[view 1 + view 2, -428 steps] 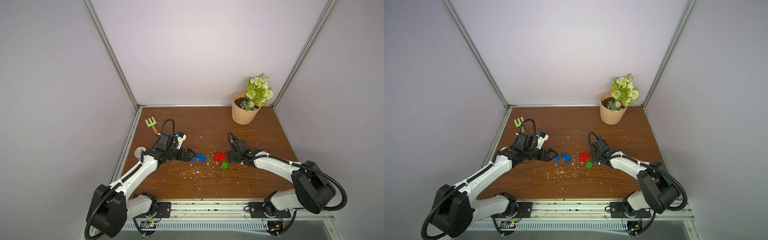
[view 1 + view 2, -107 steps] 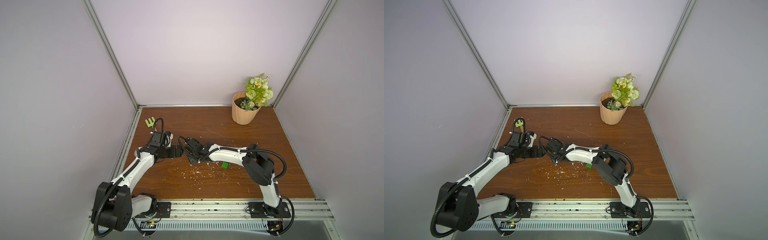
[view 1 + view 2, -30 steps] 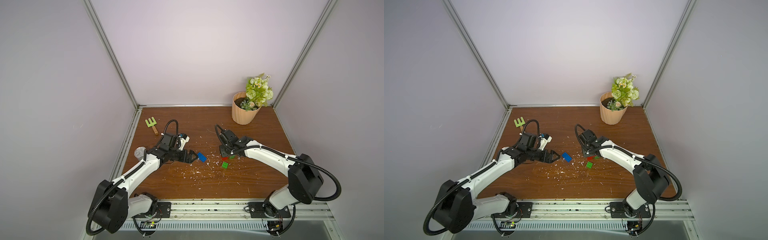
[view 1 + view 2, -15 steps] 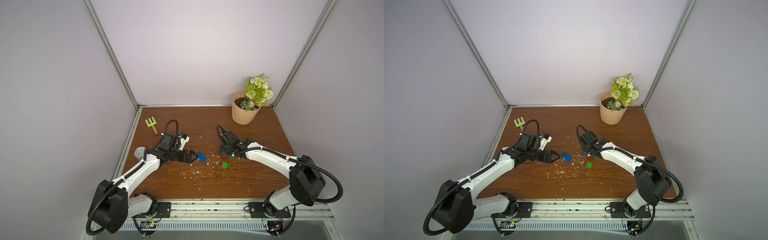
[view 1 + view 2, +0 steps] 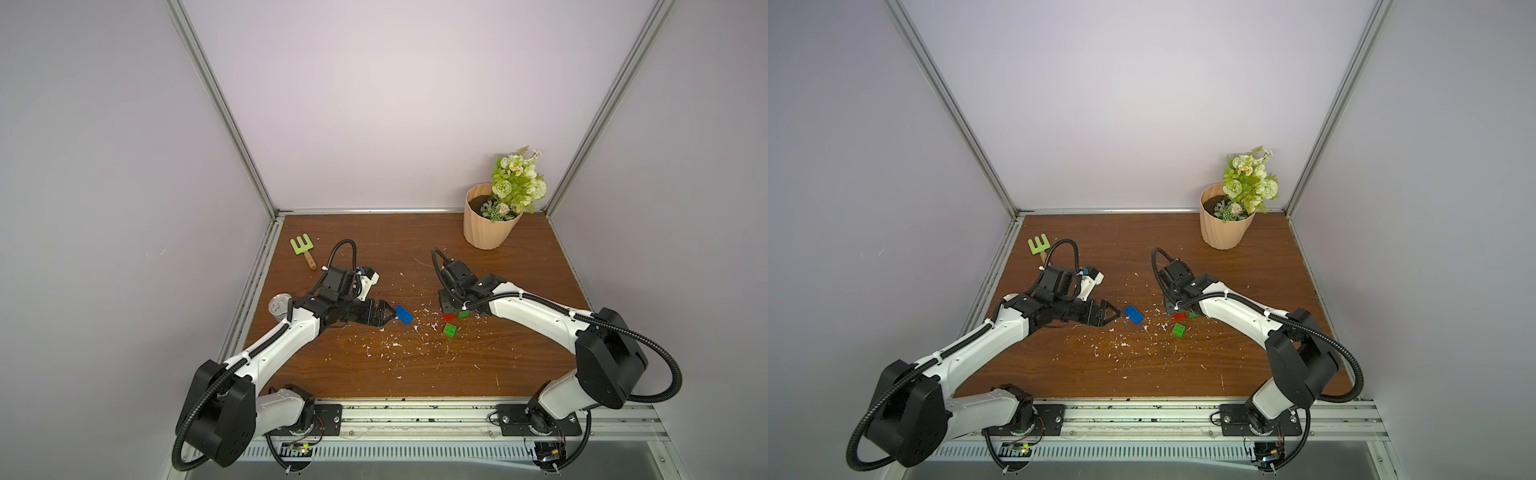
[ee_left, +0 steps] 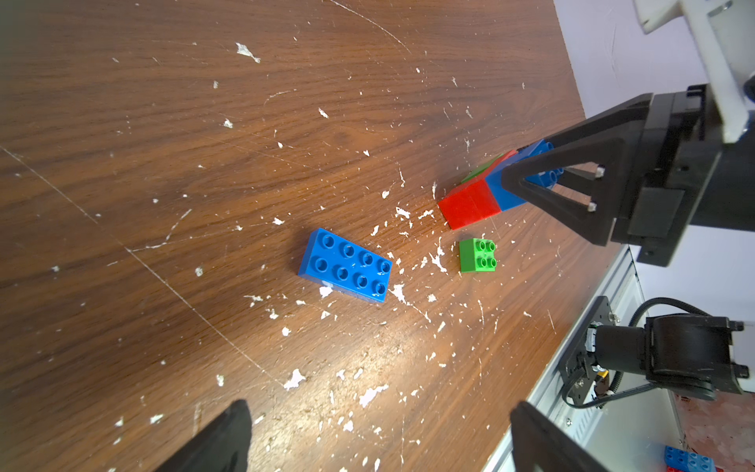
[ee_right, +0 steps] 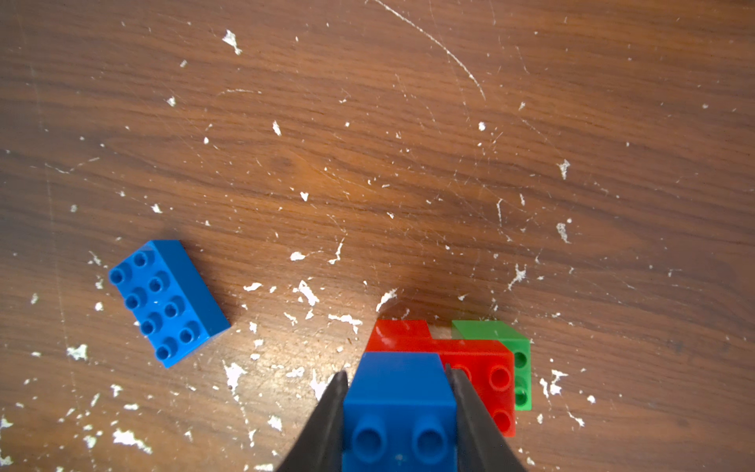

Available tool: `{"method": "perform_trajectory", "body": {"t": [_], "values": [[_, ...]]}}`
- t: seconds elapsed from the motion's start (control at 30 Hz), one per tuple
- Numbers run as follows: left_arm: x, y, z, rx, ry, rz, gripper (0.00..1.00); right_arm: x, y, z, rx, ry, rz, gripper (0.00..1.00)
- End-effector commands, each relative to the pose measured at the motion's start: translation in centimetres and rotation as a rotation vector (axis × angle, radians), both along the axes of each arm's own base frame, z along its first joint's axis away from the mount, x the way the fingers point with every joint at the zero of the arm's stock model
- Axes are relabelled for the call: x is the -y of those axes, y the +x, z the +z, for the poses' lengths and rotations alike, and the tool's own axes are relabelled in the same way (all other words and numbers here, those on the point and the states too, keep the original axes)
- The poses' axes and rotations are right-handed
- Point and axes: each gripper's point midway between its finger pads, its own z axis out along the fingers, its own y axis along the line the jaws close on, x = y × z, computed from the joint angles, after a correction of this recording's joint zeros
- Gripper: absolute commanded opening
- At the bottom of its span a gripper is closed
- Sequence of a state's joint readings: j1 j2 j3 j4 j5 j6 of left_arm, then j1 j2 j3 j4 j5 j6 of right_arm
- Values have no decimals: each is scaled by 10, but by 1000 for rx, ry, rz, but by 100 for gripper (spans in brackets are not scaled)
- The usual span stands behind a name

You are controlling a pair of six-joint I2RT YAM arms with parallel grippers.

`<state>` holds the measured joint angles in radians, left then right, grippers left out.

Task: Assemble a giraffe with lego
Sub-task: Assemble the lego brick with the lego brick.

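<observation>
My right gripper (image 7: 400, 412) is shut on a blue square brick (image 7: 398, 380) that is joined to a red brick (image 7: 478, 367) with a green brick (image 7: 517, 359) beside it. This small stack (image 6: 470, 204) rests tilted on the table, right of centre. In both top views only its red (image 5: 449, 316) and green (image 5: 464, 314) edges show under the right gripper (image 5: 451, 307). A blue oblong brick (image 5: 403, 314) (image 6: 345, 265) lies studs up, just ahead of my open left gripper (image 5: 388, 318) (image 6: 380, 445). A loose green square brick (image 5: 449, 330) (image 6: 477, 255) lies in front of the stack.
A peach flower pot (image 5: 488, 226) stands at the back right. A green toy rake (image 5: 302, 246) lies at the back left, and a silver round tin (image 5: 279, 303) sits by the left edge. White flakes litter the wooden table (image 5: 415, 374). A metal rail (image 5: 415, 415) runs along the front.
Since 3.6 s ago my right gripper has come back from beside the left gripper to right of centre. Over the last second both arms have barely moved.
</observation>
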<state>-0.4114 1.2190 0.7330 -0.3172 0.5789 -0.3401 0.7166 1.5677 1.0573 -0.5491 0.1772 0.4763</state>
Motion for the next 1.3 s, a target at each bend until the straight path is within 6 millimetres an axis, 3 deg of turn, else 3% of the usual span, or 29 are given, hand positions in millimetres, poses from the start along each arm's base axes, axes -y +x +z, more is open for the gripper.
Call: {"method": "perform_trajectory", "body": {"t": [0.0, 0.23, 0.47, 1.1, 1.27], "values": [[0, -4, 0, 2, 8, -9, 100, 33, -60, -70, -304, -153, 35, 27], [0, -4, -1, -1, 9, -7, 100, 37, -63, -69, -288, -144, 12, 28], [0, -4, -3, -7, 12, -8, 100, 30, -46, -48, -188, -90, -15, 41], [-1, -4, -5, -13, 20, -7, 99, 8, -7, 10, 9, 0, -9, 57], [-1, -4, -5, -10, 20, -5, 100, 7, 2, 27, 68, 10, -2, 65]]}}
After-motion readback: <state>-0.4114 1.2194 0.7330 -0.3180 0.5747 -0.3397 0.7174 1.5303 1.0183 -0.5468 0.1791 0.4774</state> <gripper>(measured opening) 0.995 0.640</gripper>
